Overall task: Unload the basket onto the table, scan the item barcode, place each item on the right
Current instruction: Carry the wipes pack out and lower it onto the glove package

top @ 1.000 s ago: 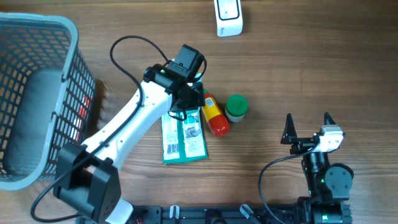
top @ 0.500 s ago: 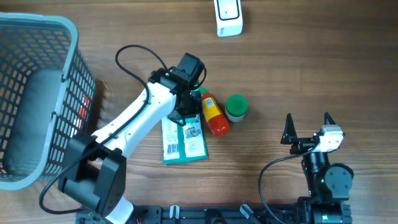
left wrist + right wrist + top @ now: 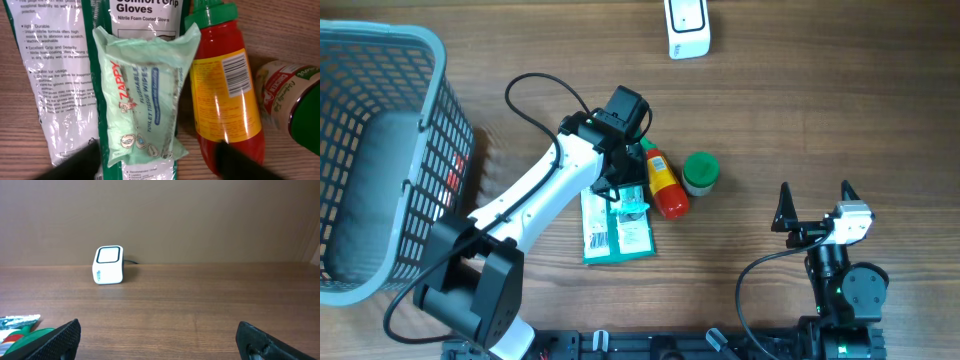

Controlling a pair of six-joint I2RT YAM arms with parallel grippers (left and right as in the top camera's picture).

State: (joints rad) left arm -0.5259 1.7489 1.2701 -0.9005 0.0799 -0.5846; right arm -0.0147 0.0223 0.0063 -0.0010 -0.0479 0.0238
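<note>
The left gripper [image 3: 157,162] hung released, jaws spread either side of the pale green plastic pack of Zappy wipes [image 3: 145,100]. The pack lay on a flat green-and-white gloves packet [image 3: 55,75] mid-table, beside a red plastic sauce bottle [image 3: 227,95]. The right gripper [image 3: 814,205] gaped empty near the wooden table's [image 3: 820,100] near edge.

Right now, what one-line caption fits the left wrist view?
Open left gripper above a pale green plastic wipes pack lying on a gloves packet, red plastic sauce bottle alongside.
</note>
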